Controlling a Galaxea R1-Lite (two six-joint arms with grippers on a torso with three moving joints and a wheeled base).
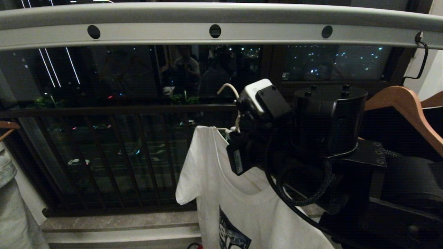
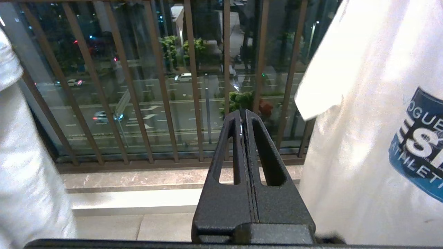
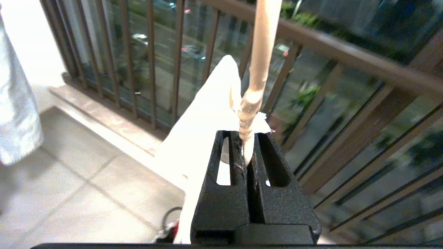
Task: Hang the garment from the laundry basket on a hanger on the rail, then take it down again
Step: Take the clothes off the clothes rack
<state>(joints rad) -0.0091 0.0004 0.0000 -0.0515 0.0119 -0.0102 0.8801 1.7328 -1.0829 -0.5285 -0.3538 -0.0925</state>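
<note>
**Right gripper clamped on hanger neck, shirt held below the rail**

The right gripper is seen pinched tight on the twisted neck of the cream-white wire hanger. In the head view the hanger's hook is raised in open air, well under the rail and not caught in any of its round holes. The white T-shirt is draped on the hanger, one sleeve spread toward the robot's left, the blue-and-black logo partly visible at the lower edge. The dark balcony bars are noted behind it.

The left gripper is parked low, fingers pressed together on nothing, with the shirt hanging just beside it.

A brown wooden hanger is seen at the right, hooked into a rail hole. A pale garment is hung at the far left.
</note>
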